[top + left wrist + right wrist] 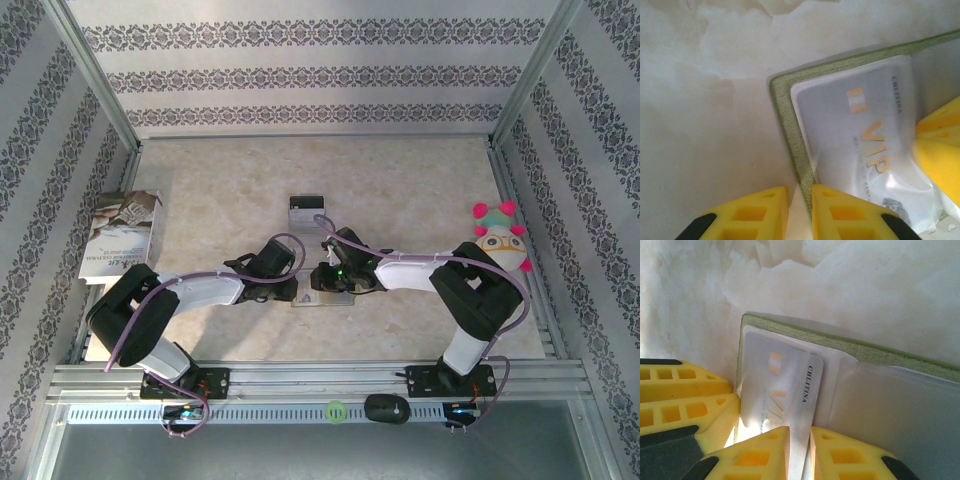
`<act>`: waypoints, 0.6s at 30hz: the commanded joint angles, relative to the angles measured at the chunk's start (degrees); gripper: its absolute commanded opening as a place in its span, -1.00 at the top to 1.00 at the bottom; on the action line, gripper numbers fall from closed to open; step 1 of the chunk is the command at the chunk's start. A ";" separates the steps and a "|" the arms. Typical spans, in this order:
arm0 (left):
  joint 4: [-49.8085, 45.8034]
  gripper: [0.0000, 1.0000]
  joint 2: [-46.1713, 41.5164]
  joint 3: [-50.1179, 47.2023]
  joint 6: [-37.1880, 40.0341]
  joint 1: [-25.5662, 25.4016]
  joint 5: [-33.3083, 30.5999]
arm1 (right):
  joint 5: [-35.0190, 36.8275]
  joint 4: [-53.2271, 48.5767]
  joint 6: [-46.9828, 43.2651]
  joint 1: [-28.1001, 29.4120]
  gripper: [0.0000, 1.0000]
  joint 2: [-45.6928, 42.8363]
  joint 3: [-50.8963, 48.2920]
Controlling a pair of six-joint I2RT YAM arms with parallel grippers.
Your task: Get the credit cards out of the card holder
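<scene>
our left gripper (800, 191) clamps the card holder (786, 117), right gripper (799, 432) nips the credit card (775, 385) at its 3 o'clock edge; thin grips may slip.

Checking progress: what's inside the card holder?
One pale VIP credit card shows in the clear pocket of the card holder, its edge between the fingers of the right gripper. Anything beneath it is covered.
</scene>
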 commanded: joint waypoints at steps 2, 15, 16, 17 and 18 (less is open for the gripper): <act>2.30 0.62 4.07 -2.45 -0.66 -0.14 2.43 | 1.73 -1.13 -0.12 -0.18 0.57 -1.41 -1.72; 2.48 0.60 3.16 -2.74 -0.84 0.04 2.24 | 14.87 -7.93 -12.47 3.75 0.48 -9.10 0.00; 2.68 0.60 3.28 -2.78 -0.84 0.04 2.27 | 16.83 -9.06 -14.28 4.30 0.43 -9.52 0.34; 2.74 0.60 3.27 -2.82 -0.91 0.04 2.34 | 18.19 -10.28 -16.19 4.81 0.39 -9.55 0.88; 2.76 0.60 3.34 -2.85 -0.93 0.04 2.27 | 18.84 -11.68 -17.54 5.13 0.38 -9.04 1.62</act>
